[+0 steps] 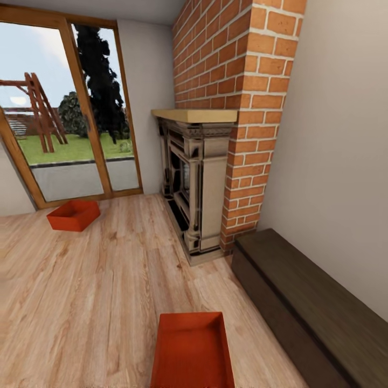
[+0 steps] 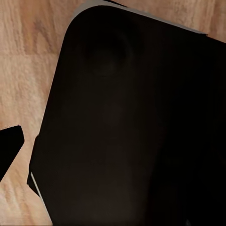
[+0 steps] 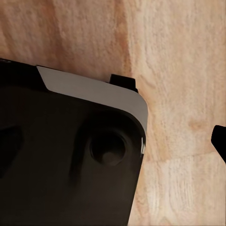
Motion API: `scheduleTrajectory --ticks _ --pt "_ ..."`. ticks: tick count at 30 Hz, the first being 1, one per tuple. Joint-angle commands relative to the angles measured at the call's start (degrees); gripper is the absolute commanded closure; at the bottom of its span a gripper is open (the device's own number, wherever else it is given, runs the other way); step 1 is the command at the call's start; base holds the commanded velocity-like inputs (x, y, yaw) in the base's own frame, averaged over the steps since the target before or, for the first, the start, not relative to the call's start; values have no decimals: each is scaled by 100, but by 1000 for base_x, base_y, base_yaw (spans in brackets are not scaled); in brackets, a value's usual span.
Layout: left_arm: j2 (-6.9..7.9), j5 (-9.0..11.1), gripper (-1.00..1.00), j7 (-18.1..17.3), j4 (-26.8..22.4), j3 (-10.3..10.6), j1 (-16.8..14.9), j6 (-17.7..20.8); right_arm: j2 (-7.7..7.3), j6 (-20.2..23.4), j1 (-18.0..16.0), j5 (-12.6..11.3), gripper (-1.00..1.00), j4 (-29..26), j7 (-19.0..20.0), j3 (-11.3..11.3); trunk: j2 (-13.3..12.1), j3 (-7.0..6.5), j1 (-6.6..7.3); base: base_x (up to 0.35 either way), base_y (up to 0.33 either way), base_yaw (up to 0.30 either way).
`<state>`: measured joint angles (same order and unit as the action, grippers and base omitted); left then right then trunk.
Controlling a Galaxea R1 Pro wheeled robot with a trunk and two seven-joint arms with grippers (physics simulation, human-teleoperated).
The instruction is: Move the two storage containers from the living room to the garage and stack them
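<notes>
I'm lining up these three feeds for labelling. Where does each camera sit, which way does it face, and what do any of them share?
Head view: on the robot's head, facing forward and down across the living room at the near storage container, the far storage container, the fireplace and the garden doors; none of the robot's body is visible.
Left wrist view: on the left arm, looking down at the robot's dark base.
Right wrist view: on the right arm, looking down at the same dark body.
Shared: all three show the wood-plank floor.

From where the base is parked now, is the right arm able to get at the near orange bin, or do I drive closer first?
Probably yes. The near bin lies on bare wood floor right below the head camera, nothing around it. The dark bench stands apart to its right. The arm would have to reach down low.
</notes>
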<state>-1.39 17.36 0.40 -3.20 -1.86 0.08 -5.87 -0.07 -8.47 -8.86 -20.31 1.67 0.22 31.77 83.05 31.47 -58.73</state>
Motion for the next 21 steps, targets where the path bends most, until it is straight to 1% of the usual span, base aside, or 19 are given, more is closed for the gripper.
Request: scheduleTrajectory --ticks 1,11,21 --pt "-2 13 -100 4 -5 -16 1 -10 2 -32 -5 -45 -100 17 3 49 2 13 0 0 0 160" --pt "-2 13 -100 4 -5 -16 1 -10 -1 -32 -5 -44 -100 17 4 49 2 92 0 0 0 171" --pt "-2 13 -100 4 -5 -12 1 -10 -4 -29 -6 -46 -100 18 -4 49 2 181 0 0 0 23"
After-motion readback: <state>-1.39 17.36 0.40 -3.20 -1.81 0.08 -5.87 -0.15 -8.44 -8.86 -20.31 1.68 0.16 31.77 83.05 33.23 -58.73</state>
